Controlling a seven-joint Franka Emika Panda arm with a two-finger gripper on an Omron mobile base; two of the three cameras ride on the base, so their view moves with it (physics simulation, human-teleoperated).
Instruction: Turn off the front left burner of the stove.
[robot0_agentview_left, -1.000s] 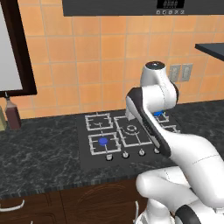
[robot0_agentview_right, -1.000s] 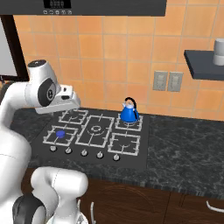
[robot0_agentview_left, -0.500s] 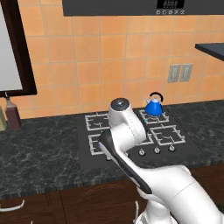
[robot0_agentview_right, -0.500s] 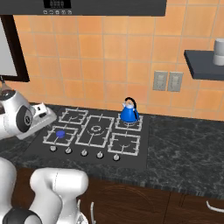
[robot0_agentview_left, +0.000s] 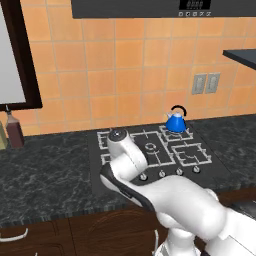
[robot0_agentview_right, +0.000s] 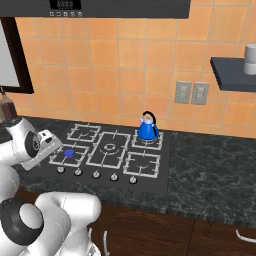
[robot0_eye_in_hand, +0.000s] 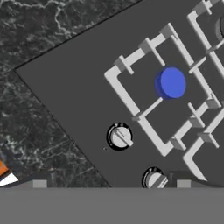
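My claw (robot0_agentview_right: 52, 141) hangs low over the near left corner of the stove (robot0_eye_in_hand: 77, 90), tilted down toward the glass. I cannot tell whether its fingers are spread or closed, because nothing of their tips reads clearly along the bottom of the hand view. I judge it is holding nothing.

Just ahead of the claw and slightly to one side sits the leftmost knob (robot0_eye_in_hand: 120, 136), its pointer bar turned off-axis. A second knob (robot0_eye_in_hand: 153, 178) lies closer to my fingers, at the view's lower edge. I hold the hand looking straight down on this row so I can pick the right dial before closing in.

Beyond the knob lies the front left burner (robot0_eye_in_hand: 170, 83). Its small square grate frames a round cap that glows blue, so I take it the burner is lit and the job not yet done. The leftmost knob is nearest that grate, and it is probably the one I need.

Farther out, past the large ringed centre grate, a blue kettle (robot0_agentview_right: 147, 129) stands on the back burner, well clear of my reach. Dark marbled counter (robot0_eye_in_hand: 35, 39) wraps the stove on the claw's near side — nothing there to snag me
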